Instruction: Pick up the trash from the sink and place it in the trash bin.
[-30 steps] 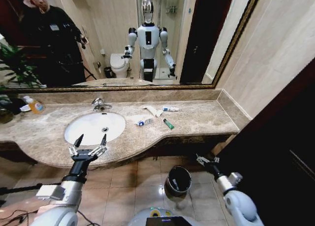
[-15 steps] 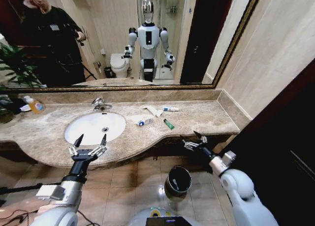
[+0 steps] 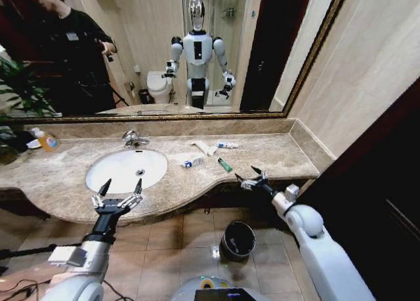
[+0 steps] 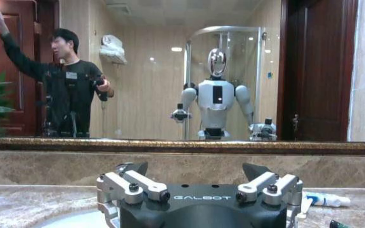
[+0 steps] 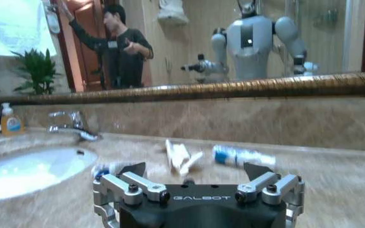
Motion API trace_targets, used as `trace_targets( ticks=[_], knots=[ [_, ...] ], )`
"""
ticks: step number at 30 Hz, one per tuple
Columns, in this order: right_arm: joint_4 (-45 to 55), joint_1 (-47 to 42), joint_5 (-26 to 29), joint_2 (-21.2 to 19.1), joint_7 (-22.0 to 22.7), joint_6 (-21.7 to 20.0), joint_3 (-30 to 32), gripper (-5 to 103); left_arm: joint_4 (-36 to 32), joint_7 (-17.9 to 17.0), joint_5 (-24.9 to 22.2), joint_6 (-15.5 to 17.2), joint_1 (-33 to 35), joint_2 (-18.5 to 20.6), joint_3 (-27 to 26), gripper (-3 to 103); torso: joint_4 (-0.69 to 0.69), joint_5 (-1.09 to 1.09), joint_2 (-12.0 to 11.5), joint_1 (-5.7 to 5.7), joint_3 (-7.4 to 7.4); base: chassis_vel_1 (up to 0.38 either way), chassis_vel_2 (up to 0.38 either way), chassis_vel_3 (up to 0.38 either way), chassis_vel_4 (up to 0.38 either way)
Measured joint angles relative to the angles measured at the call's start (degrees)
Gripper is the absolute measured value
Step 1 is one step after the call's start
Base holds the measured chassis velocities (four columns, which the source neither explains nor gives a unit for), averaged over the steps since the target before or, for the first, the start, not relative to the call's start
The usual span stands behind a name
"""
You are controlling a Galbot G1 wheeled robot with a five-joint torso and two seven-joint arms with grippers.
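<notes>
Right tool (image 3: 250, 176): fingers spread wide, holding nothing. It hangs at the front edge of the bench (image 3: 275, 158), its tips aimed toward the mirror (image 3: 216, 52).
Right tool, wrist view (image 5: 195, 183): both fingers stand apart, nothing between them.
Trash from the right tool: all of it lies on the bench beyond the tips, toward the mirror and a little toward the sink side. The green tube (image 3: 225, 164) is nearest, just ahead of the tool. The blue-marked tube (image 3: 193, 162) lies farther over toward the sink. The white wrappers (image 3: 203, 147) and another tube (image 3: 228, 145) lie farthest, near the back wall.
Trash in the right wrist view: wrappers (image 5: 181, 156) straight ahead, a blue-and-white tube (image 5: 243, 155) beside them, another tube (image 5: 110, 168) close to the basin.
Sink (image 3: 126, 170): well to the side of the right tool, past the trash; the faucet (image 3: 133, 139) stands behind it.
Bin (image 3: 237, 239): on the floor, below the right tool and slightly behind it.
Left tool (image 3: 119, 188): fingers wide apart, holding nothing, at the bench's front edge with the sink directly ahead of its tips.
Left tool, wrist view (image 4: 198, 178): fingers apart; one tube (image 4: 322, 199) lies off to its side on the bench.
Orange bottle (image 3: 46, 140): at the far end of the bench beyond the left tool.
</notes>
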Motion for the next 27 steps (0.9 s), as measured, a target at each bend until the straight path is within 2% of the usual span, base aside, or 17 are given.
trace_targets(
  ticks=[5,12,16,22,25,27],
  knots=[
    [-0.6,4.51,0.58,-1.36,3.46,-0.83,-6.12,100,0.0,0.0,0.0,0.0,0.0,0.0,0.0,100,0.01,0.0,0.0,0.0,0.0,0.0,0.0,0.0,0.0],
    [-0.72,8.69,2.91,-4.45,4.64,-2.9,-11.53,100,0.0,0.0,0.0,0.0,0.0,0.0,0.0,100,0.0,-0.02,0.0,-0.01,-0.01,0.0,0.0,0.0,0.0],
    [-5.49,14.42,3.8,-6.75,4.76,-2.46,-16.63,100,0.0,0.0,0.0,0.0,0.0,0.0,0.0,100,0.0,-0.01,0.0,0.0,0.0,0.0,0.0,0.0,0.0],
    [-11.27,20.19,5.13,-7.37,4.57,-1.6,-20.14,100,0.0,0.0,0.0,0.0,0.0,0.0,0.0,100,0.0,-0.01,0.0,0.0,0.0,0.0,0.0,0.0,0.0],
    [-13.36,22.16,6.58,-7.15,5.93,-2.95,-21.44,100,0.0,0.0,0.0,0.0,0.0,0.0,0.0,100,0.01,-0.01,0.0,0.0,0.0,0.0,0.0,0.0,0.0],
    [-13.44,22.35,8.35,-6.78,8.43,-5.15,-22.18,100,0.0,0.0,0.0,0.0,0.0,0.0,0.0,100,0.0,-0.01,0.0,0.0,0.0,0.0,0.0,0.0,0.0]
  ],
)
